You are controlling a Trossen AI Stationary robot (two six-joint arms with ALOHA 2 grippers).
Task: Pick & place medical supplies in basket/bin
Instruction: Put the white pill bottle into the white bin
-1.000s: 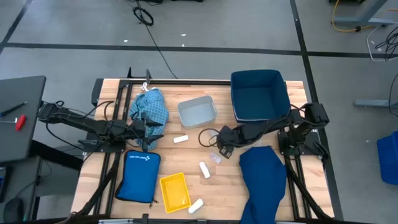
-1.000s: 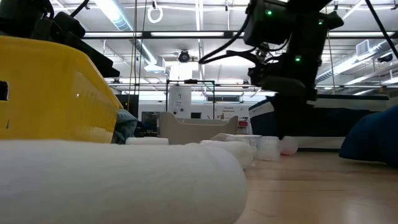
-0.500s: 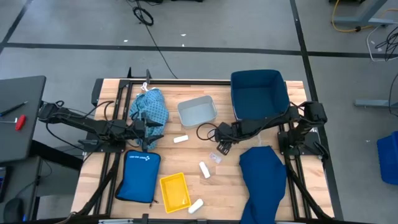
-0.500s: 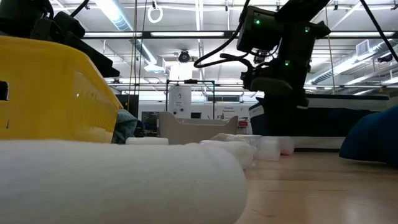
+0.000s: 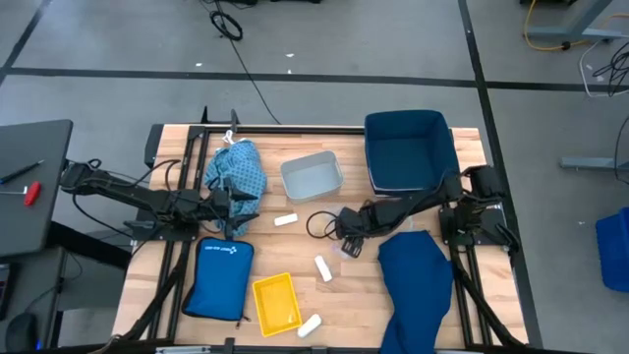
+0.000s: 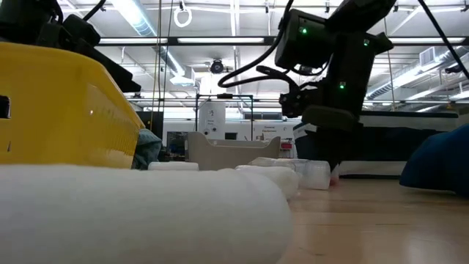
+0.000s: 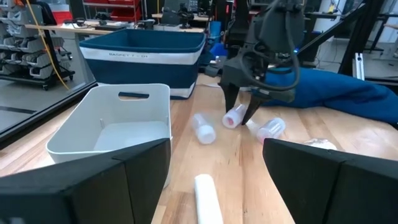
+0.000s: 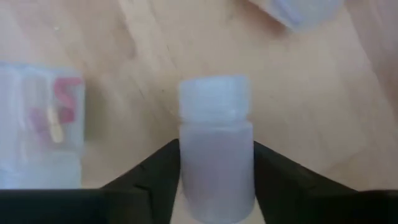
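Two dark fingers [image 8: 155, 171] of the right gripper [image 5: 348, 243] pressed both sides of a clear vial [image 8: 216, 146], holding it; the vial's base was cut off in the wrist view, and from above the gripper hid it. That arm reached from the table's right edge toward the middle, claw pointing down at the wood. Two more vials [image 7: 204, 129] lay just beside it, with a white roll [image 5: 322, 267] near and the grey bin [image 5: 312, 177] and navy basket [image 5: 407, 149] farther back. Beside it lay the navy cloth [image 5: 416, 280]. At the left, the left gripper [image 5: 236, 208] waited with jaws wide, against the patterned cloth [image 5: 237, 173].
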